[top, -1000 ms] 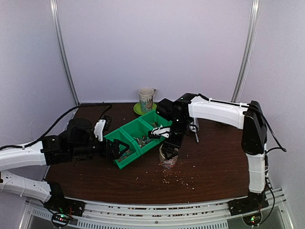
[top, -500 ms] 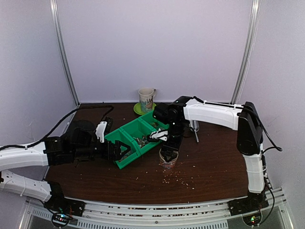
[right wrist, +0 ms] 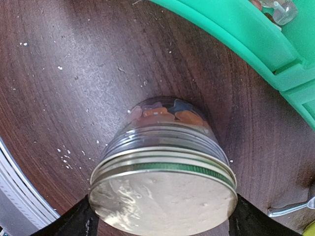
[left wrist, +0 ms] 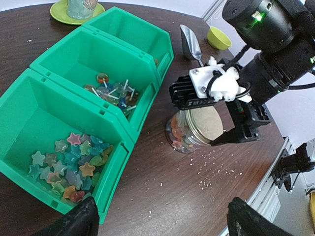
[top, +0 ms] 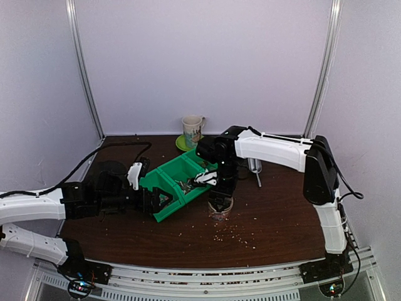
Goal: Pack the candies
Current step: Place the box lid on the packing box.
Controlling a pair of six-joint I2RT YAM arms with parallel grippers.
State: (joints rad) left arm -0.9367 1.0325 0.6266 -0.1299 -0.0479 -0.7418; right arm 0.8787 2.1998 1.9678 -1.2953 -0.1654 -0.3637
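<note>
Small star-shaped candies in mixed colours lie in the near compartment of a green three-part bin. More candies fill a clear jar standing beside the bin, seen through its glass. My right gripper reaches down over the jar, its fingers against both sides of the round tan lid, which sits on the jar's mouth. My left gripper is wide open and empty, well above the table at the bin's near end.
Lollipops lie in the bin's middle compartment. A mug on a green saucer stands at the back. A metal scoop and a small yellow-green bowl lie behind the jar. White crumbs dot the table in front of it.
My right arm has swung a little to the left over the jar, wrist still on the lid. My left gripper has crept slightly lower by the bin. Jar and bin stay put.
</note>
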